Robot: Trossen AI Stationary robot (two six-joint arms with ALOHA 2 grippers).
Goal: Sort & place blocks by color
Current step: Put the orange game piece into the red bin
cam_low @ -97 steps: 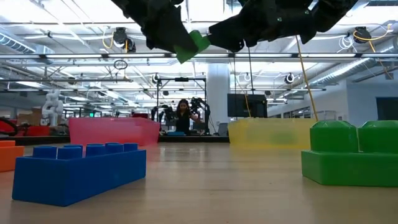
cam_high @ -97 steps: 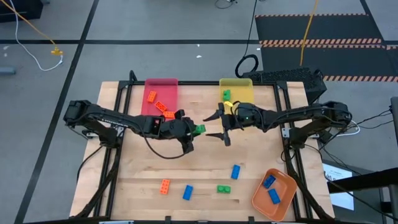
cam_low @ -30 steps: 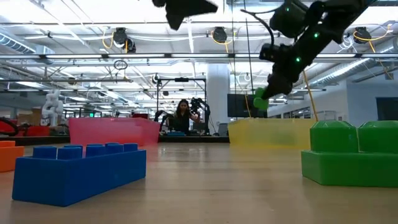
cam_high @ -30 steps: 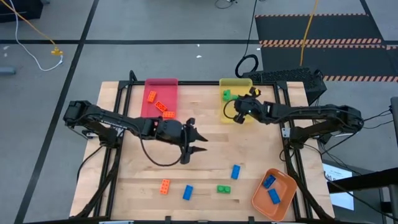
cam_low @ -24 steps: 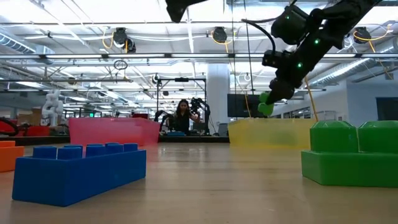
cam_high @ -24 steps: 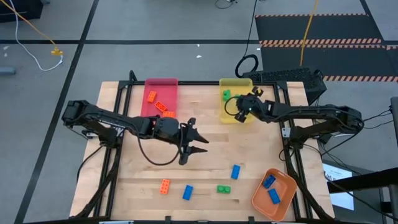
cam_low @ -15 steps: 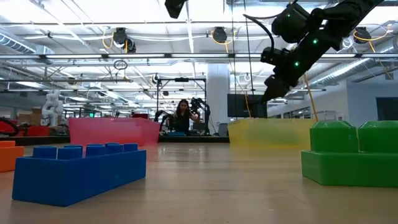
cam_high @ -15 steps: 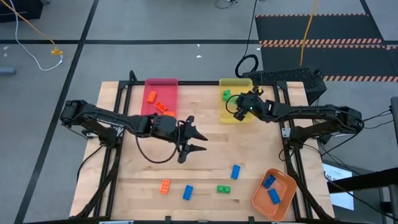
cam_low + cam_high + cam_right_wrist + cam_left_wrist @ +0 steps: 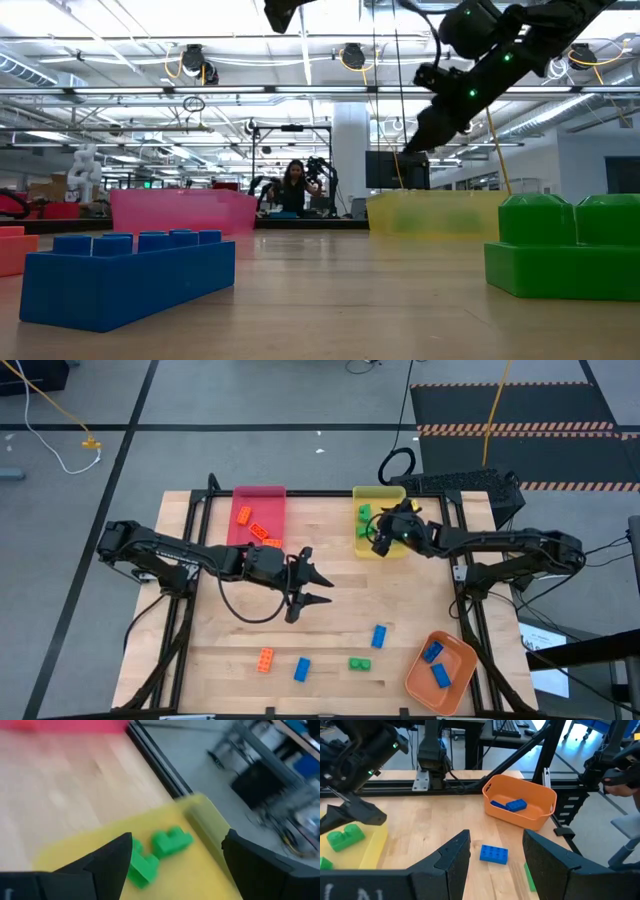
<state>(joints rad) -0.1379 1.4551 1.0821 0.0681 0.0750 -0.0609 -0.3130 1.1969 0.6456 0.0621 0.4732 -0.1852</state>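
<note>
Green blocks [image 9: 155,851] are seen in the yellow tray [image 9: 380,500], beneath the right gripper [image 9: 378,538], spread and empty. The left gripper [image 9: 318,586], also spread, is held mid-table. Left of that tray, 3 orange blocks are sorted in pink; 4 studded blocks remain loose.

The whole table [image 9: 320,610] is seen from straight above in the high view. It is viewed level from table-top height in the low view, with a blue block [image 9: 125,275] very close and the room behind. The orange tray [image 9: 520,807] is faced by the left wrist view; the yellow tray [image 9: 165,865] is seen closely in the right wrist view and shared with the high view.
</note>
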